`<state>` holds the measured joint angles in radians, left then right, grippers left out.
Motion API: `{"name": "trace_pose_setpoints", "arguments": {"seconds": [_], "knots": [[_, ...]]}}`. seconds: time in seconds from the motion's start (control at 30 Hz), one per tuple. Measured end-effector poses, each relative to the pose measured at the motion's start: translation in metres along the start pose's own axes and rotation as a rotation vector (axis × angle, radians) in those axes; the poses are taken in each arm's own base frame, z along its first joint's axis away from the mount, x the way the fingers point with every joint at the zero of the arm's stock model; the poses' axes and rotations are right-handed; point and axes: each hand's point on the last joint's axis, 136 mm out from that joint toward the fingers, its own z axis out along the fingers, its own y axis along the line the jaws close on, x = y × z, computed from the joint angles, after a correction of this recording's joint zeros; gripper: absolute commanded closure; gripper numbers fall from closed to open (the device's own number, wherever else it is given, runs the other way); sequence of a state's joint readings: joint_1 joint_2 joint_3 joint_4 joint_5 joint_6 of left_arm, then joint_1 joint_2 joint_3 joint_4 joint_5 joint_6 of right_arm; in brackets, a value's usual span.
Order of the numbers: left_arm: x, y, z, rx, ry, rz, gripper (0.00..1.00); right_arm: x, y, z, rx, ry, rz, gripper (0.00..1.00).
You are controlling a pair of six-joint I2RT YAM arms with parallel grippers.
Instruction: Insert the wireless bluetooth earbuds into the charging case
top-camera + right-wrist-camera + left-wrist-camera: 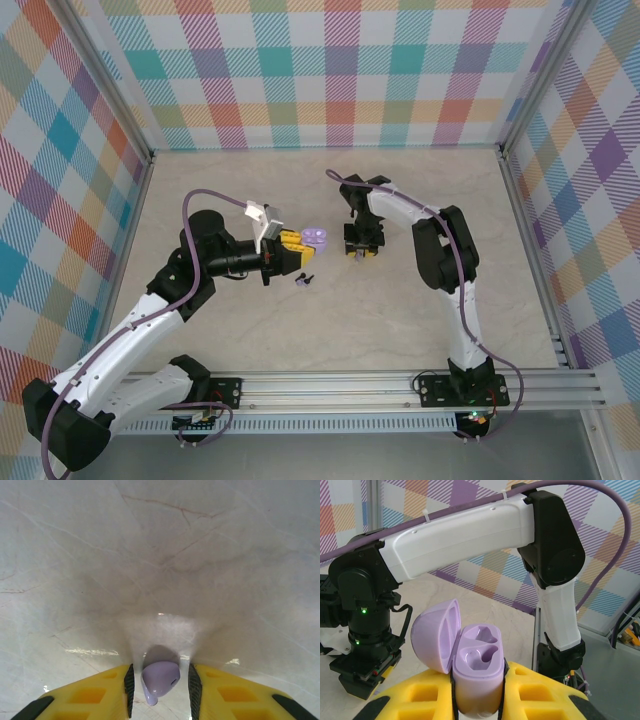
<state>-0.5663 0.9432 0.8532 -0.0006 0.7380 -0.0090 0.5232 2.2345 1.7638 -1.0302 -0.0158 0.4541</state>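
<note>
My left gripper (300,250) is shut on the lavender charging case (316,237), held above the table's middle. In the left wrist view the case (479,665) sits upright between the yellow fingers (420,695), lid swung open to the left, both sockets empty. To its right, my right gripper (362,250) points straight down at the table. A lavender earbud (161,677) lies between its black pads (129,687), with a narrow gap on each side. Another small dark earbud (303,280) lies on the table just below the left gripper.
The right arm (470,535) crosses the left wrist view close behind the case. Checked walls (330,70) enclose the pale marble table (250,330) on three sides, and a metal rail (380,385) runs along the near edge.
</note>
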Motion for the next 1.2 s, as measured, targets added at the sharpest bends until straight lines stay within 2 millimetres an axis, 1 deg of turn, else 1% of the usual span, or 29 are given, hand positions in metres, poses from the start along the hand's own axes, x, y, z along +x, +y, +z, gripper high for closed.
{"name": "trace_pose_setpoints", "arguments": {"seconds": [0.37, 0.6, 0.87, 0.97, 1.07, 1.2], "knots": [[0.002, 0.0, 0.0, -0.001, 0.003, -0.005, 0.87, 0.0, -0.002, 0.002, 0.01, 0.018, 0.006, 0.69], [0.004, 0.002, 0.0, -0.009, 0.006, -0.009, 0.87, 0.0, -0.004, 0.002, 0.019, 0.022, 0.009, 0.75], [0.005, 0.006, 0.0, -0.029, 0.005, -0.012, 0.88, 0.0, -0.005, 0.001, 0.013, 0.007, 0.008, 0.77], [0.005, 0.012, 0.0, -0.062, 0.004, -0.028, 0.88, 0.0, -0.006, 0.0, -0.007, -0.025, 0.007, 0.77], [0.01, 0.023, 0.003, -0.107, 0.016, -0.063, 0.88, 0.003, -0.009, -0.002, -0.037, -0.054, 0.013, 0.78], [0.027, 0.045, 0.014, -0.168, 0.063, -0.148, 0.88, 0.008, -0.012, -0.008, -0.106, -0.094, 0.032, 0.78]]}}
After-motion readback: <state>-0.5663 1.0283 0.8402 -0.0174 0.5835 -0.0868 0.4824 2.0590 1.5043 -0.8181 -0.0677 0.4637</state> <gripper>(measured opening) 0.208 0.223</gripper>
